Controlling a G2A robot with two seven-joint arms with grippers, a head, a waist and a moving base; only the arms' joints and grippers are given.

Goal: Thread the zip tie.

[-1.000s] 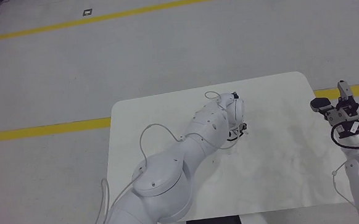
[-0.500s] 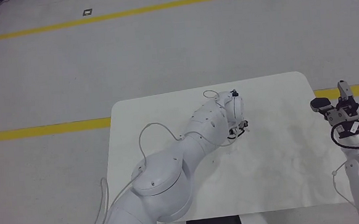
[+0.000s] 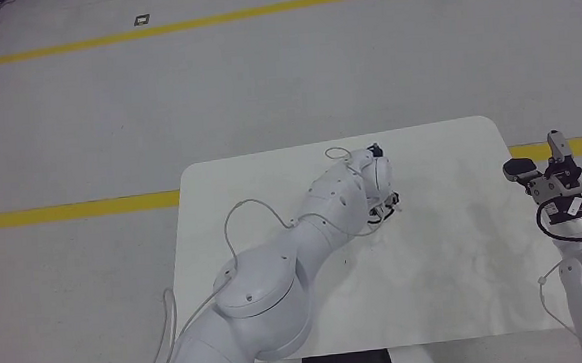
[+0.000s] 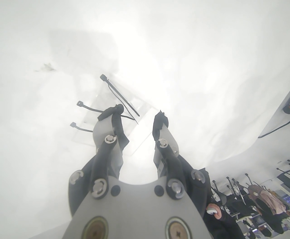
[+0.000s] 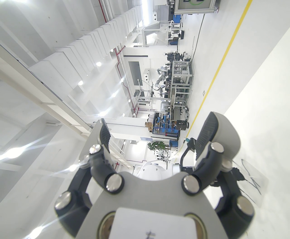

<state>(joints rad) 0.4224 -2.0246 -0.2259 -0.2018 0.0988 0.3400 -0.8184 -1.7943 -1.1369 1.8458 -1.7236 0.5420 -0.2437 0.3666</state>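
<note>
Three black zip ties lie loose on a clear sheet near the middle of the tabletop, slightly toward its far edge, their heads pointing away from the sheet's centre. The left gripper hangs just over them with its jaws apart and nothing between them. One of its fingers stands in front of two of the straps, and whether it touches them cannot be told. The left arm stretches in from the near left corner, covering that part of the tabletop. The right gripper is held off the tabletop, just beyond its right edge toward the far corner. Its jaws are spread wide and it holds nothing.
</note>
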